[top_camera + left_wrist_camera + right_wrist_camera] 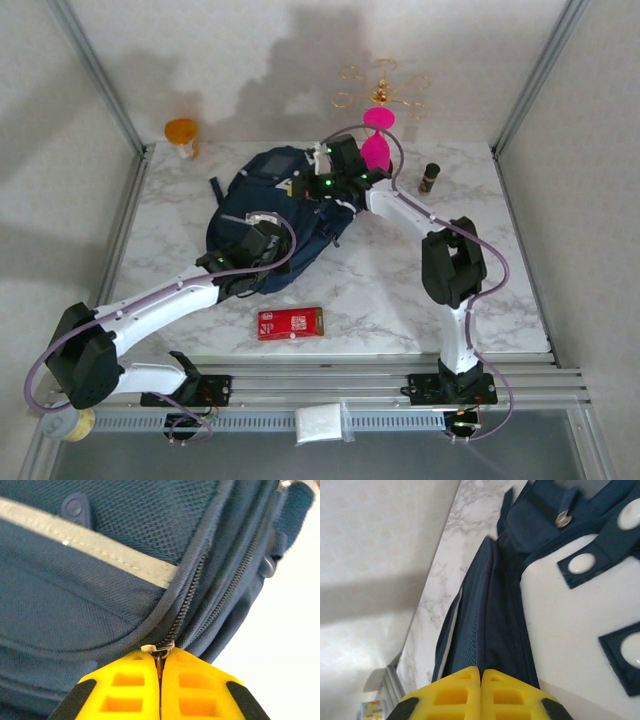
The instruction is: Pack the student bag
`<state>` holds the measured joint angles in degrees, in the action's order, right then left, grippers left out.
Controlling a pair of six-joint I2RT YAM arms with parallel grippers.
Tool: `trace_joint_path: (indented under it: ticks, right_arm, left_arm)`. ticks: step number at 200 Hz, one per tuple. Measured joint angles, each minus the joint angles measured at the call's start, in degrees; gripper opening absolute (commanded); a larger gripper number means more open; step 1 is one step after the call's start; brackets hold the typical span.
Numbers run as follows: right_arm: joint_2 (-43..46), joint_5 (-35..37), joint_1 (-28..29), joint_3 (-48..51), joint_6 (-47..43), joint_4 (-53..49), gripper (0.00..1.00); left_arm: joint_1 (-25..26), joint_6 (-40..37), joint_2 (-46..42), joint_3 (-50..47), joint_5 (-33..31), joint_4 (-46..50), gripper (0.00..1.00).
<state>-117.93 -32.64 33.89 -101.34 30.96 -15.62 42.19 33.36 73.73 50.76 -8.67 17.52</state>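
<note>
On zipper pull (158,647): left tool (160,656), closed

Robot lab test cell, definitely not somebody's bedroom

I'm bolted to an aluminium rail (330,380) at the edge of a marble-look table (400,290). It's boxed in by plain white panels (250,50) on metal frame posts (100,75), with purple cables (29,378) looping off my arms. There's a random mix of props sitting around too: orange bottle (182,135), gold ornament (382,92), red packet (291,323).
</note>
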Motion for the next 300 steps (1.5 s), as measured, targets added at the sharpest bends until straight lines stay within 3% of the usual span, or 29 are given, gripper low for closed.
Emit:
trace_joint_path:
  ticks: [45,79,116,164,226,268,300]
  right_arm:
    - [-1.4,3.4,-2.0,-1.2,1.0,0.8,0.42]
    - [4.2,6.3,-5.0,8.1,3.2,1.2,0.54]
    - [12.6,5.5,-3.5,20.4,8.3,4.0,0.49]
    - [11.7,6.1,2.1,20.5,10.6,5.2,0.42]
    - [8.1,7.2,2.1,18.6,10.2,2.9,0.00]
    - [8.4,6.4,1.2,18.5,6.5,2.2,0.00]
    - [8.5,3.3,-2.4,16.2,0.2,-1.5,0.00]
  left_arm:
    - [4.3,3.8,7.2,6.2,-0.9,0.6,0.00]
    - [4.6,4.5,8.2,6.2,-0.8,0.3,0.00]
    - [4.6,4.6,8.1,6.2,-1.1,0.2,0.00]
    - [4.4,4.6,8.0,6.1,-1.0,-0.1,0.00]
    - [3.8,4.6,8.0,5.8,-1.4,0.2,0.00]
    - [2.5,4.6,4.7,2.9,-0.3,0.3,0.00]
    - [-2.3,3.2,-0.2,-1.2,2.6,1.7,0.00]
